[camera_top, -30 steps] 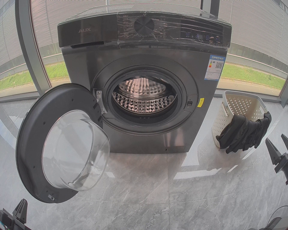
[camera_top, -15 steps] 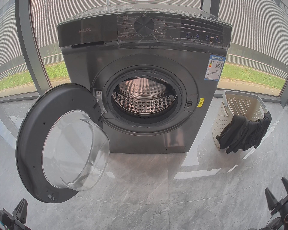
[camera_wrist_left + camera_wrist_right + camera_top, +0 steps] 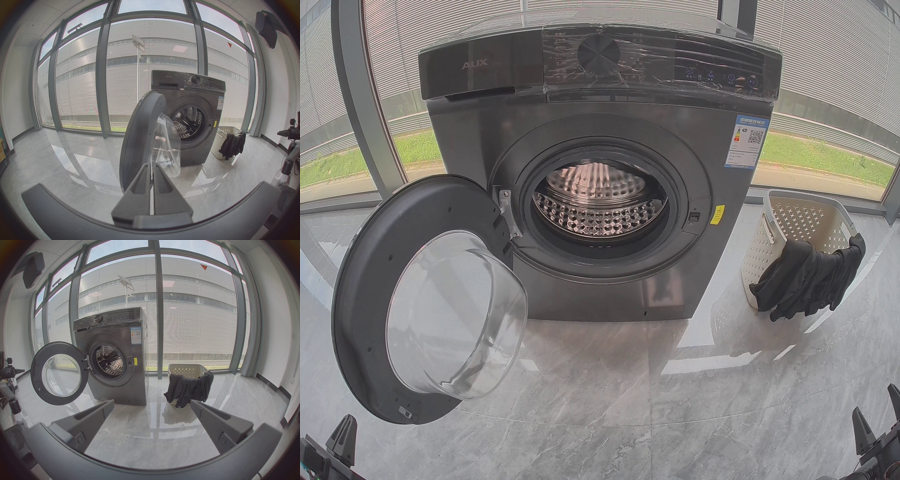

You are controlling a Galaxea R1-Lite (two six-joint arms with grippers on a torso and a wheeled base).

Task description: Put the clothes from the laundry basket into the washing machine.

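You are looking at a glossy grey marble-patterned floor (image 3: 675, 400) laid in large tiles that reflect the daylight. The washing machine (image 3: 650, 294) stands on it squarely ahead, with its round door (image 3: 369, 300) swung open to the robot's left and hanging clear of the tiles. Just beside the machine, on the robot's right, the white perforated laundry basket (image 3: 765, 250) sits on the same floor.

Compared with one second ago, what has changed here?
The right gripper, open, has dropped and drawn back from near the laundry basket toward the robot, holding nothing. The left gripper stayed low and shut; the dark clothes still hang over the basket rim, and the washing machine door stays open.
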